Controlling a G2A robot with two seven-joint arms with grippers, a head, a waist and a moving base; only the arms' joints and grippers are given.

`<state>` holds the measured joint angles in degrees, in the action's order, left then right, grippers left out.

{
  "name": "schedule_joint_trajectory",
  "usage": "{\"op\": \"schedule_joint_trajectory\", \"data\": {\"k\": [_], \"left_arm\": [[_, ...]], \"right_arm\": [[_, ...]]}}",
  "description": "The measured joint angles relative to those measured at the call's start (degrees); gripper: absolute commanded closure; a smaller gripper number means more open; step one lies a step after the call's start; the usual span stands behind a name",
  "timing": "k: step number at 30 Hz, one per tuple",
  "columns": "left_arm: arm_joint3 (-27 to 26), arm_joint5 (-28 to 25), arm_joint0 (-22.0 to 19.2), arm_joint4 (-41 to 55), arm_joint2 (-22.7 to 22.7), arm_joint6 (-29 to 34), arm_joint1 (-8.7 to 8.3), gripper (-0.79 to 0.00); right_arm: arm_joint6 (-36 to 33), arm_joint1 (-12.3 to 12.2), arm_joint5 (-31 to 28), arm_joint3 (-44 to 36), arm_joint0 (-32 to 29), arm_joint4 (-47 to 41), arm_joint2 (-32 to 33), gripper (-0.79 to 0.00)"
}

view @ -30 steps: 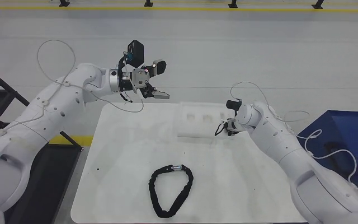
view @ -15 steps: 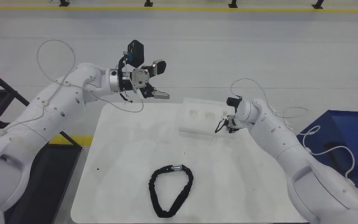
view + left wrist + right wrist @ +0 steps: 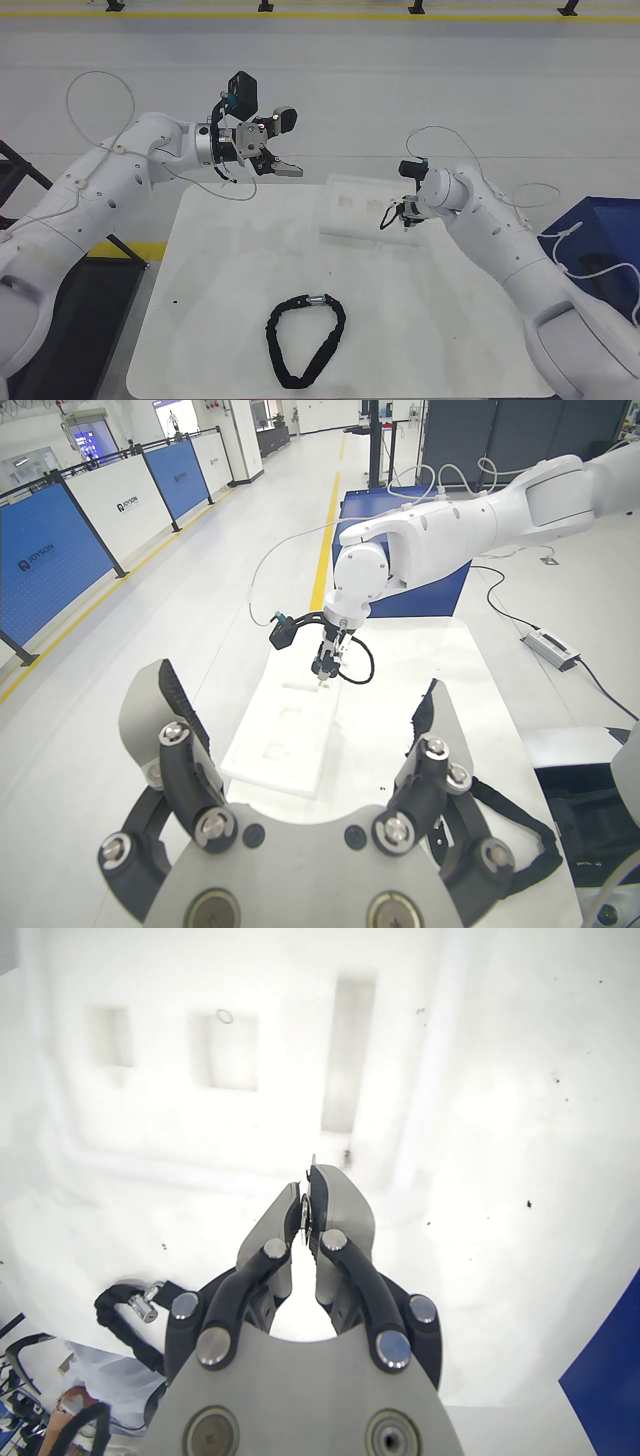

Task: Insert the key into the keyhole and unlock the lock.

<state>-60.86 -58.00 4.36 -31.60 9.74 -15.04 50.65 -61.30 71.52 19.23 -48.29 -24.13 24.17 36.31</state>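
A black chain lock (image 3: 304, 340) lies looped on the white table's (image 3: 220, 300) near middle, its silver lock cylinder (image 3: 316, 299) at the far end of the loop. The lock cylinder (image 3: 142, 1308) also shows in the right wrist view. My right gripper (image 3: 398, 217) hangs over the right end of the white foam tray (image 3: 355, 215), shut on a small metal key (image 3: 303, 1213) whose tip pokes past the fingertips just before a long slot (image 3: 345, 1053). My left gripper (image 3: 275, 150) is open and holds nothing, raised over the table's far left edge, its fingers (image 3: 175, 700) spread wide.
The foam tray (image 3: 290, 740) has two square recesses; one holds a small ring (image 3: 225, 1016). A blue bin (image 3: 600, 235) stands to the table's right. Cables trail from both arms. The table between the tray and the chain is bare.
My right gripper has shifted slightly left and away over the tray's end, and has just shut on the key. The left arm and the chain lock have not moved.
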Motion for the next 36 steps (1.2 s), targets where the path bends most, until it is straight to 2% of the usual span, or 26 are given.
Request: {"op": "schedule_joint_trajectory", "data": {"k": [9,19,25,36], "left_arm": [[0.00,0.00,0.00,0.00,0.00,0.00,0.00,-0.785],[0.00,0.00,0.00,0.00,0.00,0.00,0.00,-0.785],[0.00,0.00,0.00,0.00,0.00,0.00,0.00,-0.785],[0.00,0.00,0.00,0.00,0.00,0.00,0.00,-0.785]], "right_arm": [[-4.03,-6.13,-4.12,-17.05,-8.71,-1.55,11.95,0.000],[-8.69,-11.08,-13.42,-31.26,-22.48,-13.33,28.21,0.000],[-14.18,-12.67,-22.88,-31.03,-27.66,-24.50,35.80,0.000],[-13.58,-14.03,-27.67,-30.15,-32.32,-34.18,42.58,0.000]]}}
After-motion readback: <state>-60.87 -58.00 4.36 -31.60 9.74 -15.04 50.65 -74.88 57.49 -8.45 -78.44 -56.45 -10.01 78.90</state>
